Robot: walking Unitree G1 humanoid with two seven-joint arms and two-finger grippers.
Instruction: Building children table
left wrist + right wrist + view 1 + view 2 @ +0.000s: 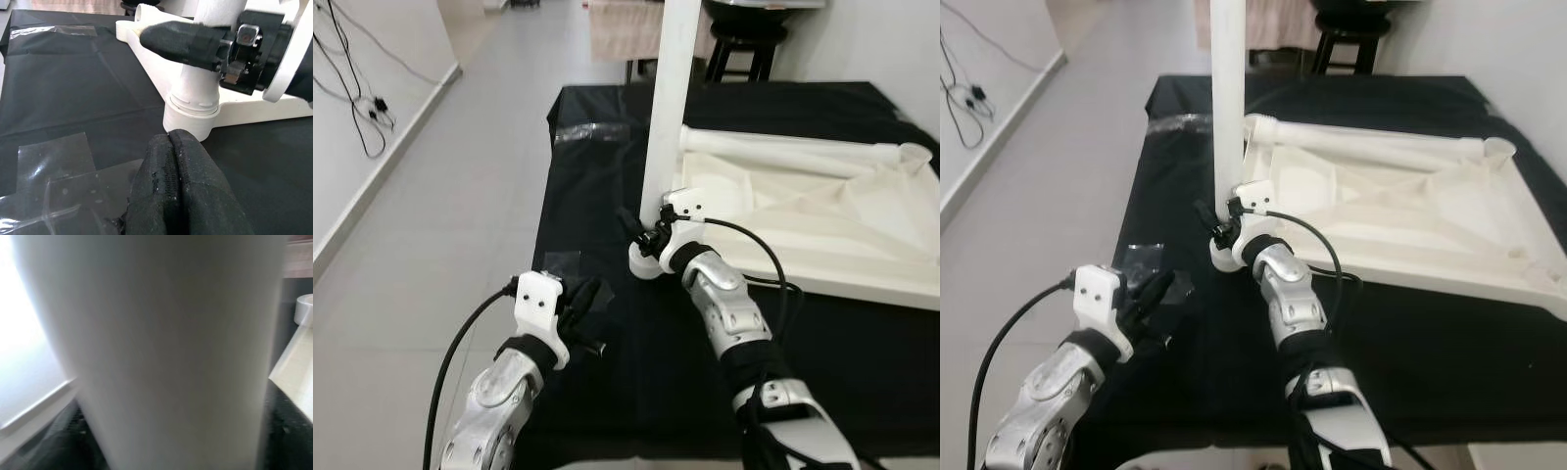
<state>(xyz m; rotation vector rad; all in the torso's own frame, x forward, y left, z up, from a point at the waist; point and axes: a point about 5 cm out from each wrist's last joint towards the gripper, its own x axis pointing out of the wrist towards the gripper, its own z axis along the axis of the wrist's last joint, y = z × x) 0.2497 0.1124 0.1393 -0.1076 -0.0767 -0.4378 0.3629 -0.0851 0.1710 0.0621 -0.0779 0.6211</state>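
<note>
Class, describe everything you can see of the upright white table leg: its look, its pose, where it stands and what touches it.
The leg is a smooth white tube, plastic by its look, standing upright with its top out of frame. Its foot sits in a round corner socket of the upside-down white tabletop on the black cloth. The right gripper is shut on it low down, just above the socket.

White table leg [668, 98] and tabletop [822, 220] on black cloth [597, 196].
</note>
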